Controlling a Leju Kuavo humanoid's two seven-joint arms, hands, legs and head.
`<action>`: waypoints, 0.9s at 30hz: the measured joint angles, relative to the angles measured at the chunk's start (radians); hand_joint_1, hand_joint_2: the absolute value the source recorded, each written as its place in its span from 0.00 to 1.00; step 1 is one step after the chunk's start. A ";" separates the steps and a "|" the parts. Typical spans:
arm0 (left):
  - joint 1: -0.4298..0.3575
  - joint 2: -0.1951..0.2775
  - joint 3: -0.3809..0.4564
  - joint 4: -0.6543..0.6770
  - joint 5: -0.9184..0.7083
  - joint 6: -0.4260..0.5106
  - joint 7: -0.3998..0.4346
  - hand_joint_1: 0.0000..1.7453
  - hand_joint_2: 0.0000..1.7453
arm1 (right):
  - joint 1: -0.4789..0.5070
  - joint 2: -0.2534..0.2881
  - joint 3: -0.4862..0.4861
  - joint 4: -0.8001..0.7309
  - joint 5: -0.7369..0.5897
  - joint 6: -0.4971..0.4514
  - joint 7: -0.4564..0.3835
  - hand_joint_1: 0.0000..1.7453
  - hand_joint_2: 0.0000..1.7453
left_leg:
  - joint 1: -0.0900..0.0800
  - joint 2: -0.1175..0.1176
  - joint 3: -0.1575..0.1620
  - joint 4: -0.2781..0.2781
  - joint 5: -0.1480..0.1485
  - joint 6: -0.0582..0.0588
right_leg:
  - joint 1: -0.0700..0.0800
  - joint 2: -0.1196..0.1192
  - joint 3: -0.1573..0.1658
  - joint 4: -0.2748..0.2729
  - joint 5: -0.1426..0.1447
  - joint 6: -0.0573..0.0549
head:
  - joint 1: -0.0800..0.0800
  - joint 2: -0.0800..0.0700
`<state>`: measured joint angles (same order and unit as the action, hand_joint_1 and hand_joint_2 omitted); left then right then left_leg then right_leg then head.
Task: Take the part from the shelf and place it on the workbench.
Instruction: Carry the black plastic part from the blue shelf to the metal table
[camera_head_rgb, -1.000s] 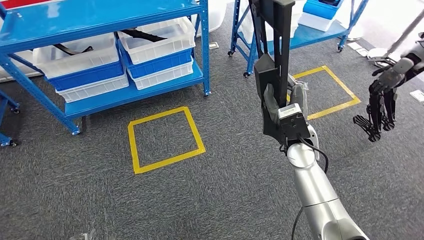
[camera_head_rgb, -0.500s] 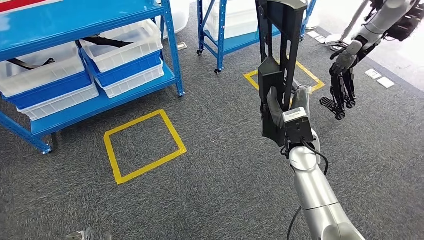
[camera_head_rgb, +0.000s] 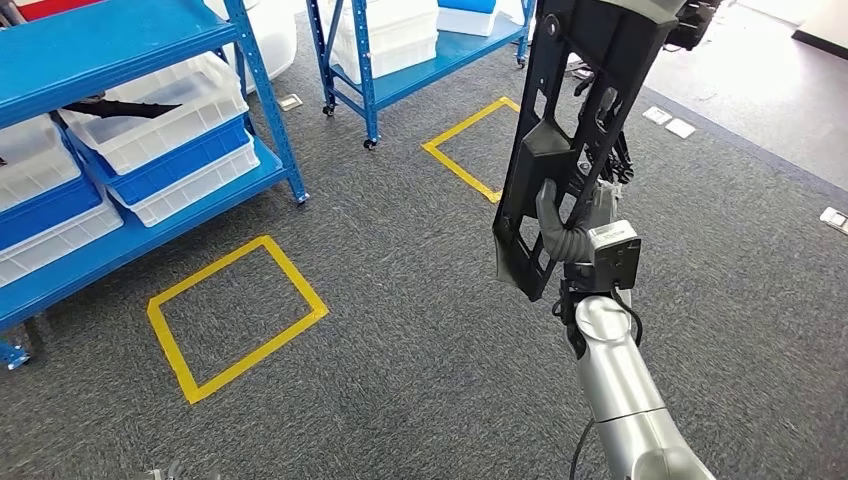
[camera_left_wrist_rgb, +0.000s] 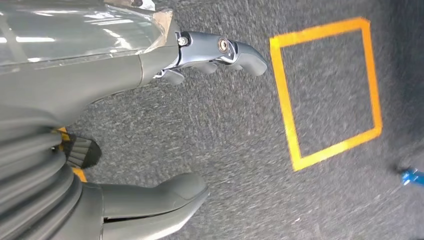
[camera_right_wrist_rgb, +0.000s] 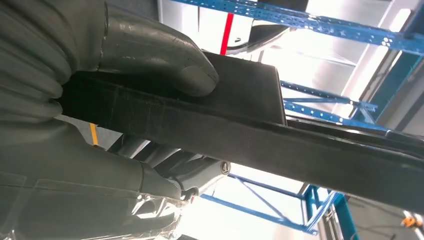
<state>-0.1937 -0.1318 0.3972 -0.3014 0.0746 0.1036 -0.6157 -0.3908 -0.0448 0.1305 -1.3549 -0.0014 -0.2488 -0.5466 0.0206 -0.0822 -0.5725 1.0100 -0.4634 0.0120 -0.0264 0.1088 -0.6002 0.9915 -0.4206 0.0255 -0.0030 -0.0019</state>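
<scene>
A long black frame-like part (camera_head_rgb: 585, 110) stands nearly upright in front of me, leaning a little to the right at its top. My right hand (camera_head_rgb: 565, 235) grips it near its lower end, thumb across the flat face. In the right wrist view the thumb (camera_right_wrist_rgb: 150, 55) presses on the dark edge of the part (camera_right_wrist_rgb: 300, 140). My left hand (camera_left_wrist_rgb: 100, 75) hangs over the grey carpet, holding nothing, with its fingers (camera_left_wrist_rgb: 220, 50) well apart from the thumb.
A blue shelf (camera_head_rgb: 130, 30) with white and blue bins stands at the left, and a second blue shelf (camera_head_rgb: 400, 50) at the back. Two yellow tape squares (camera_head_rgb: 235, 315) (camera_head_rgb: 470, 150) mark the carpet. Another robot's arm (camera_head_rgb: 690, 15) shows behind the part's top.
The whole picture has shifted: the camera has turned, and shelves and tape squares slid left. The part now leans and sits about as high in the view as before. My right hand keeps its hold.
</scene>
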 joint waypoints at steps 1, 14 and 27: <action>0.000 -0.001 0.000 0.000 0.001 0.000 0.000 0.00 1.00 | 0.010 0.003 -0.005 0.000 -0.009 0.003 -0.008 1.00 1.00 | -0.003 0.009 0.000 -0.004 0.000 0.002 | -0.001 0.010 -0.005 -0.002 0.004 0.007 | 0.000 0.000; 0.046 -0.011 0.055 0.013 0.062 0.027 0.000 0.00 1.00 | 0.088 0.023 -0.040 0.007 -0.039 0.045 -0.100 1.00 1.00 | -0.015 0.172 0.003 -0.019 0.010 0.020 | 0.009 -0.172 0.007 0.030 -0.036 0.035 | 0.011 0.000; 0.123 0.001 0.128 0.035 0.009 -0.004 -0.001 0.00 1.00 | 0.122 0.025 -0.075 -0.027 -0.047 0.089 -0.124 1.00 1.00 | -0.001 0.064 -0.065 0.174 -0.082 -0.007 | 0.001 -0.043 0.013 -0.003 -0.008 -0.015 | 0.003 0.000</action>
<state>-0.0707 -0.1305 0.5257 -0.2660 0.0835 0.0996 -0.6164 -0.2689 -0.0194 0.0551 -1.3816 -0.0486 -0.1602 -0.6704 0.0197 -0.0177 -0.6374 1.1836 -0.5458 0.0050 -0.0254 0.0655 -0.5868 0.9883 -0.4284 0.0103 0.0000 -0.0019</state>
